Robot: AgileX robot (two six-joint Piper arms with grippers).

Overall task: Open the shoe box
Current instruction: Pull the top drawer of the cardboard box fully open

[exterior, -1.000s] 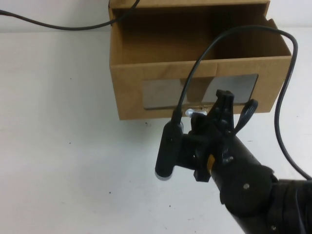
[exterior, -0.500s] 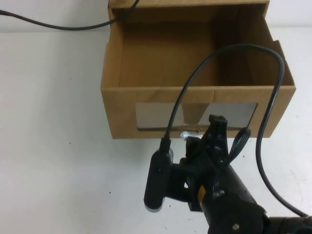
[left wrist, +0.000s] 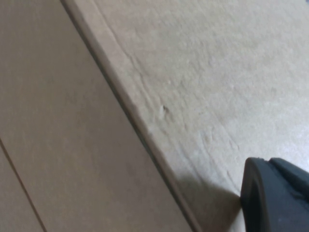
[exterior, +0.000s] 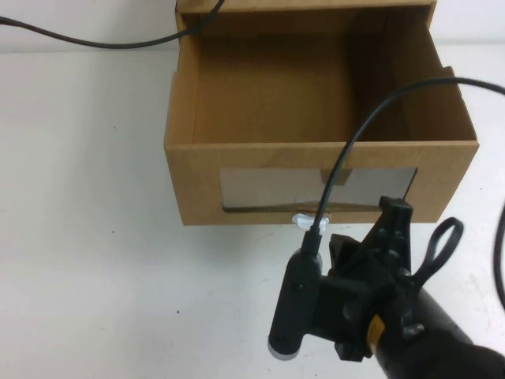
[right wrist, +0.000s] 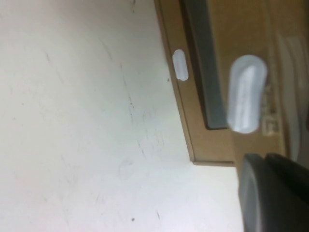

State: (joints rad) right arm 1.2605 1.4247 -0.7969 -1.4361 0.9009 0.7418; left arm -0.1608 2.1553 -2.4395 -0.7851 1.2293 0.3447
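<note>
The shoe box (exterior: 197, 185) is sitting far across the table (exterior: 87, 237), its open top facing up and its windowed front wall running left to right, facing the robot. The right gripper (exterior: 393, 215) is hovering just before that wall, right of the box's white pull tab (exterior: 304, 222), fingers together on nothing. The left gripper (left wrist: 275, 193), likewise closed, is sitting close to bare cardboard.

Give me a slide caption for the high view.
Shoe box open and empty; right gripper, shut, in front of it near the white tab; left gripper, shut, by cardboard.
</note>
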